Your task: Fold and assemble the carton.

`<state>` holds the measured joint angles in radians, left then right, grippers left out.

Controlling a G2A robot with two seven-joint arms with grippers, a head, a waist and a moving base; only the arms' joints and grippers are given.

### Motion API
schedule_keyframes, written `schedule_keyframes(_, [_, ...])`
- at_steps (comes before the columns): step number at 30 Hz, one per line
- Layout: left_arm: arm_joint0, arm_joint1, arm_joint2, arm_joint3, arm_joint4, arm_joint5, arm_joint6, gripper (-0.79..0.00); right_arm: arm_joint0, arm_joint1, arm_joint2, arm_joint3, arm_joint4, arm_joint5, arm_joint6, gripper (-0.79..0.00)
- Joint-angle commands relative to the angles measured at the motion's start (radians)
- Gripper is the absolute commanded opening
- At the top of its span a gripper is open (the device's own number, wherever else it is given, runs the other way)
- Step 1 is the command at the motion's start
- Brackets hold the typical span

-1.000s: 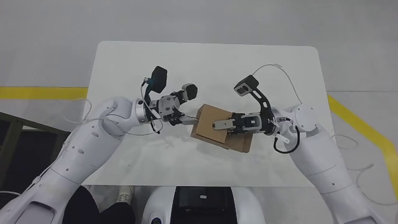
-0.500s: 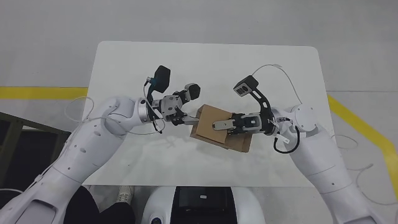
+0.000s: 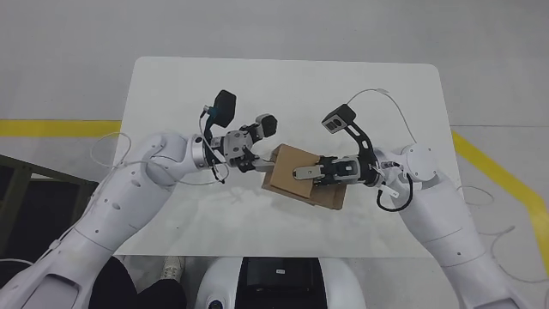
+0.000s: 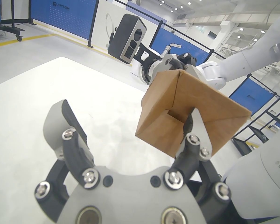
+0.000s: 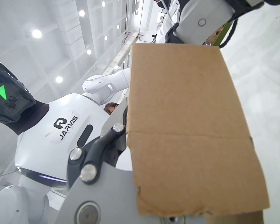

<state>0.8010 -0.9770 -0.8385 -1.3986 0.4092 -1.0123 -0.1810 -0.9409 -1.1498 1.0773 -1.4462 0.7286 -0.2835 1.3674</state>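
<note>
The brown carton [image 3: 283, 170] hung above the white surface [image 3: 171, 94], between the two hands. The right hand [image 3: 302, 172] clamped it from one end, with one finger lying across the top panel. The left hand [image 4: 128, 114] stood wide open at the opposite end. One finger [image 4: 197, 127] pushed into a notch between the end flaps, the other [image 4: 60, 117] well clear of the cardboard.

Brown cardboard carton [image 3: 283, 165], partly folded, tilted in midair.
</note>
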Motion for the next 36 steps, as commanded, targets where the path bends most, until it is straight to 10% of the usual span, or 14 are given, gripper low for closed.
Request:
schedule_keyframes(1, [0.000,0.002,-0.009,0.012,0.010,0.000,0.003,0.000,0.000,0.001,0.001,0.002,-0.011,0.003,0.000,-0.785])
schedule_keyframes(19, [0.081,0.043,-0.124,0.001,0.189,0.000,0.010,0.000,0.072,0.005,-0.040,0.153,-0.189,0.036,0.088,-0.785])
schedule_keyframes(36, [0.137,0.094,-0.088,0.021,0.526,0.000,0.247,0.000,0.270,-0.095,-0.291,0.492,-0.150,-0.076,0.093,-0.785])
